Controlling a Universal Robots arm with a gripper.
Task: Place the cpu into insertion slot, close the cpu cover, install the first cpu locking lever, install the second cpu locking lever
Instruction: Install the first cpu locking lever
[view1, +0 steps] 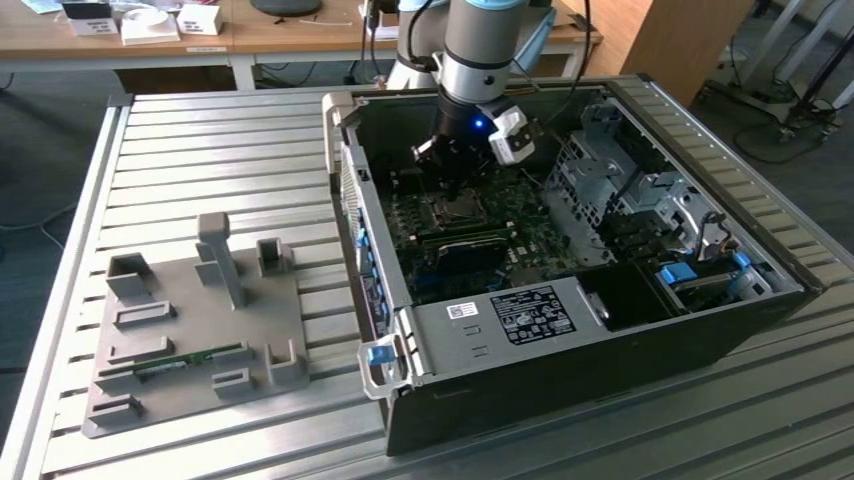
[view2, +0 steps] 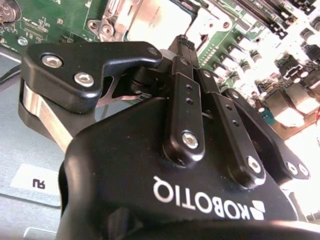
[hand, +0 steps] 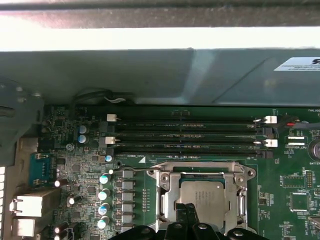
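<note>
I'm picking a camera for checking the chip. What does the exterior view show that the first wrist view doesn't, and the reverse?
Exterior view: the open computer case on the slatted table, the arm reaching into it, a grey fixture tray at the exterior view's left. First wrist view: the cpu sitting in the insertion slot, the cpu cover framing it. Shared: the gripper, the green motherboard and its memory slots.

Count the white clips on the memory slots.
4 white clips: one pair at one end of the memory slots, the other pair at the opposite end. None seems hidden.
</note>
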